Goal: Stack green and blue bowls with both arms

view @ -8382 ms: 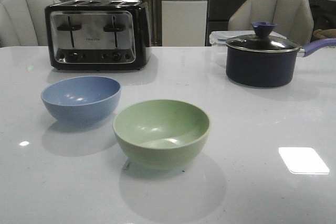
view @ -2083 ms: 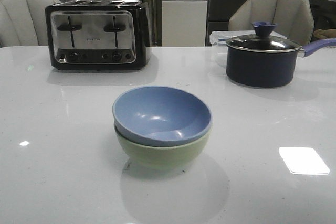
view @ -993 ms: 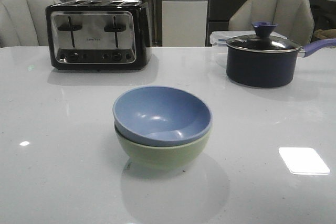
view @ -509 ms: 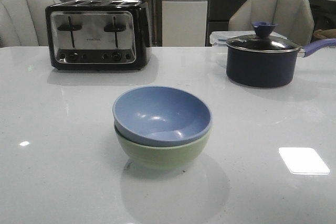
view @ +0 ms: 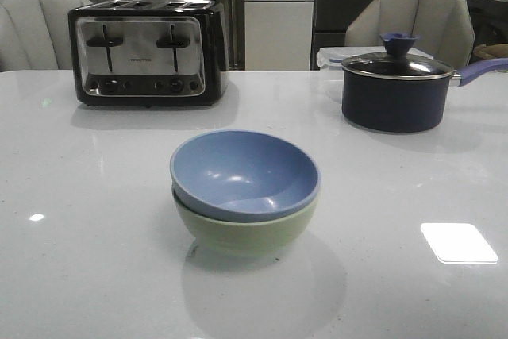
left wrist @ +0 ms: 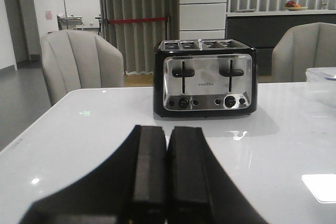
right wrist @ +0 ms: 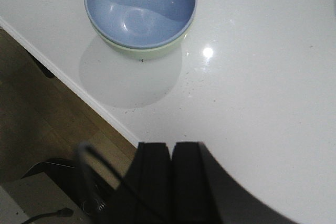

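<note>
while both claws sit pressed together, blue bowl (view: 244, 174) hides all but green bowl's (view: 246, 232) outer wall

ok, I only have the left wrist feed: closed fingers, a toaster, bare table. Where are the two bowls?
Observer: The dusty blue round plastic bowl sits nested inside the pale sage green round plastic bowl, upright, mid-table, in front of the black-and-chrome four-slot toaster.
Operator: Right gripper on them?
Observer: No. The right gripper is shut, holding nothing, apart from the stack, near the table's edge.
Operator: Anything else close to the stack?
Observer: Not close. A dark lidded saucepan with a purple handle stands further back on the robot's right side.
Operator: And my left gripper?
Observer: The left gripper does not show in the front view; in its own wrist view it is shut and holds nothing.
</note>
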Robot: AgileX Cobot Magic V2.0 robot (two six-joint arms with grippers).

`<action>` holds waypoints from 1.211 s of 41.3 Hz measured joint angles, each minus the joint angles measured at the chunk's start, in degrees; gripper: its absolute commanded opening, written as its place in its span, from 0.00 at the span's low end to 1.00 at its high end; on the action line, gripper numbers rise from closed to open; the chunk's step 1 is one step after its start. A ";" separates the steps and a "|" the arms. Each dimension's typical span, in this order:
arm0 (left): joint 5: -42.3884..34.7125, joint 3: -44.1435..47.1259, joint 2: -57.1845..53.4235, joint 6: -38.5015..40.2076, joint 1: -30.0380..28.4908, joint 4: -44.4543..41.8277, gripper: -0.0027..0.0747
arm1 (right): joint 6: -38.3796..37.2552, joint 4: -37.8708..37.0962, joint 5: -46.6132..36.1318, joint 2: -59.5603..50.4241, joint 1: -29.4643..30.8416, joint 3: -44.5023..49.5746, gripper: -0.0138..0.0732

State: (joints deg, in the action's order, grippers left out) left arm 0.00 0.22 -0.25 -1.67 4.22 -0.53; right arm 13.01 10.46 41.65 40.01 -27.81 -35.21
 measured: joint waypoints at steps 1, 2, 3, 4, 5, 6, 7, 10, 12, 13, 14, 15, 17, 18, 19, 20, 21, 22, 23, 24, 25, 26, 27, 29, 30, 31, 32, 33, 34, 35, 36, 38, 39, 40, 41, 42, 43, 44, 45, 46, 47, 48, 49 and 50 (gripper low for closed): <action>0.00 0.00 0.00 0.00 0.12 0.00 0.15 | 0.00 0.00 0.00 0.00 0.00 0.00 0.19; 0.00 0.00 0.00 0.00 0.24 0.00 0.15 | 0.00 0.00 0.00 0.00 0.00 0.00 0.19; 0.00 0.00 0.00 0.00 0.35 0.00 0.15 | 0.00 0.00 0.00 0.00 0.00 0.00 0.19; 0.00 0.00 0.00 0.00 0.33 0.00 0.15 | 0.00 0.00 0.00 0.00 0.00 0.00 0.19; 0.00 0.00 0.00 0.00 0.33 0.00 0.15 | 0.00 0.00 0.00 0.00 0.00 0.00 0.19; 0.00 0.00 0.00 0.00 0.33 0.00 0.15 | 0.00 0.00 0.00 0.00 0.00 0.00 0.19; 0.00 0.00 0.00 0.00 0.33 0.00 0.15 | 0.00 0.00 0.00 0.00 0.00 0.00 0.19; 0.00 0.00 0.00 0.00 0.36 0.00 0.15 | 0.00 0.00 0.00 0.00 0.00 0.00 0.19; 0.00 0.00 0.00 0.00 0.46 0.00 0.15 | 0.00 0.00 0.00 0.00 0.00 0.00 0.19; 0.00 0.00 0.00 0.00 0.46 0.00 0.15 | 0.00 0.00 0.00 0.00 0.00 0.00 0.19; 0.00 0.00 0.00 0.00 0.46 0.00 0.15 | 0.00 0.00 0.00 0.00 0.00 0.00 0.19; 0.00 0.00 0.00 0.00 0.46 0.00 0.15 | 0.00 0.00 0.00 0.00 0.00 0.00 0.19; 0.00 0.00 0.00 0.00 0.46 0.00 0.15 | 0.00 0.00 0.00 0.00 0.00 0.00 0.19; 0.00 0.00 0.00 0.00 0.46 0.00 0.15 | 0.00 0.00 0.00 0.00 0.00 0.00 0.19; 0.00 0.00 0.00 0.00 0.46 0.00 0.15 | 0.00 0.00 0.00 0.00 0.00 0.00 0.19; 0.00 0.00 0.00 0.00 0.46 0.00 0.15 | 0.00 0.00 0.00 0.00 0.00 0.00 0.19; 0.00 0.00 0.00 0.00 0.46 0.00 0.15 | 0.00 0.00 0.00 0.00 0.00 0.00 0.19; 0.00 0.00 0.00 0.00 0.46 0.00 0.15 | 0.00 0.00 0.00 0.00 0.00 0.00 0.19; 0.00 0.00 0.00 0.00 0.46 0.00 0.15 | 0.00 0.00 0.00 0.00 0.00 0.00 0.19; 0.00 0.00 0.00 0.00 0.46 0.00 0.15 | 0.00 0.00 0.00 0.00 0.00 0.00 0.19; 0.00 0.00 0.00 0.00 0.46 0.00 0.15 | 0.00 0.00 0.00 0.00 0.00 0.00 0.19; 0.00 0.00 0.00 0.00 0.46 0.00 0.15 | 0.00 0.00 0.00 0.00 0.00 0.00 0.19; 0.00 0.00 0.00 0.00 0.46 0.00 0.15 | 0.00 0.00 0.00 0.00 0.00 0.00 0.19; 0.00 0.00 0.00 0.00 0.46 0.00 0.15 | 0.00 0.00 0.00 0.00 0.00 0.00 0.19; 0.00 0.00 0.00 0.00 0.46 0.00 0.15 | 0.00 0.00 0.00 0.00 0.00 0.00 0.19; 0.00 0.00 0.00 0.00 0.46 0.00 0.15 | 0.00 0.00 0.00 0.00 0.00 0.00 0.19; 0.00 0.00 0.00 0.00 0.46 0.00 0.15 | 0.00 0.00 0.00 0.00 0.00 0.00 0.19; 0.00 0.00 0.00 0.00 0.46 0.00 0.15 | 0.00 0.00 0.00 0.00 0.00 0.00 0.19; 0.00 0.00 0.00 0.00 0.46 0.00 0.15 | 0.00 0.00 0.00 0.00 0.00 0.00 0.19; 0.00 0.00 0.00 0.00 0.46 0.00 0.15 | 0.00 0.00 0.00 0.00 0.00 0.00 0.19; 0.00 0.00 0.00 0.00 0.46 0.00 0.15 | 0.00 0.00 0.00 0.00 0.00 0.00 0.19; 0.00 0.00 0.00 0.00 0.46 0.00 0.15 | 0.00 0.00 0.00 0.00 0.00 0.00 0.19; 0.00 0.00 0.00 0.00 0.46 0.00 0.15 | 0.00 0.00 0.00 0.00 0.00 0.00 0.19; 0.00 0.00 0.00 0.00 0.46 0.00 0.15 | 0.00 0.00 0.00 -0.11 0.00 0.00 0.19; 0.00 0.00 0.00 0.00 0.46 0.00 0.15 | 0.00 0.00 0.00 -0.41 0.00 0.09 0.19; 0.00 0.00 0.00 0.00 0.46 0.00 0.15 | 0.00 0.00 -0.28 -0.74 0.00 0.22 0.19; 0.00 0.00 0.00 0.00 0.46 0.00 0.15 | 0.00 -0.14 -0.60 -1.18 0.10 0.55 0.19; 0.00 0.00 0.00 0.00 0.46 0.00 0.15 | 0.00 -0.14 -1.11 -1.89 0.31 0.94 0.19; 0.00 0.00 0.00 0.00 0.46 0.00 0.15 | 0.00 -0.14 -1.94 -2.60 0.91 1.66 0.19; 0.00 0.00 0.00 0.00 0.46 0.00 0.15 | 0.00 -0.16 -3.16 -3.80 1.53 2.37 0.19; 0.00 0.00 0.00 0.00 0.46 0.00 0.15 | 0.00 -0.16 -4.27 -4.86 2.60 3.49 0.19; 0.00 0.00 0.00 0.00 0.46 0.00 0.15 | 0.00 -0.27 -6.56 -6.89 4.28 5.17 0.19; 0.00 0.00 0.00 0.00 0.46 0.00 0.15 | 0.00 -0.30 -8.66 -9.20 5.86 6.72 0.19; 0.00 0.00 0.00 0.00 0.46 0.00 0.15 | 0.00 -0.30 -10.95 -10.73 7.55 8.37 0.19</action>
State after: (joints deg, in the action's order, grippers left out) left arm 0.00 0.22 -0.25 -1.67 4.68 -0.53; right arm 13.01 10.16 30.70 29.28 -20.27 -26.84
